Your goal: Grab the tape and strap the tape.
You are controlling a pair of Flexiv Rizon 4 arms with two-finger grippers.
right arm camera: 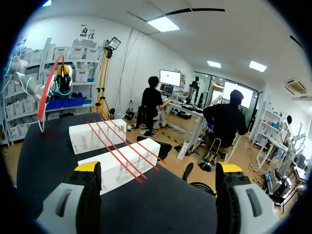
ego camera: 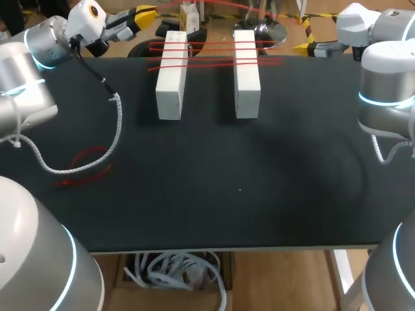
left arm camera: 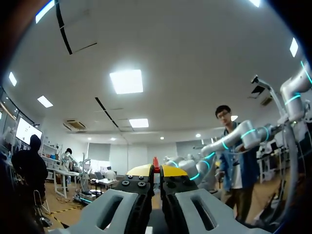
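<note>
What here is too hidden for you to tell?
Left wrist view: the left gripper hides all but a tip of the red tape.
Head view: that tape arcs off the top edge.
Head view: the red loop lies partly under the left arm's cable.

two white blocks [ego camera: 171, 84] standing side by side at the far part of the black table [ego camera: 259, 188], red tape [ego camera: 214, 55] running in strands across both, loose red loop [ego camera: 87, 167] lying near white coiled cable [ego camera: 117, 133], left gripper [ego camera: 146, 13] hanging beyond far edge
</note>
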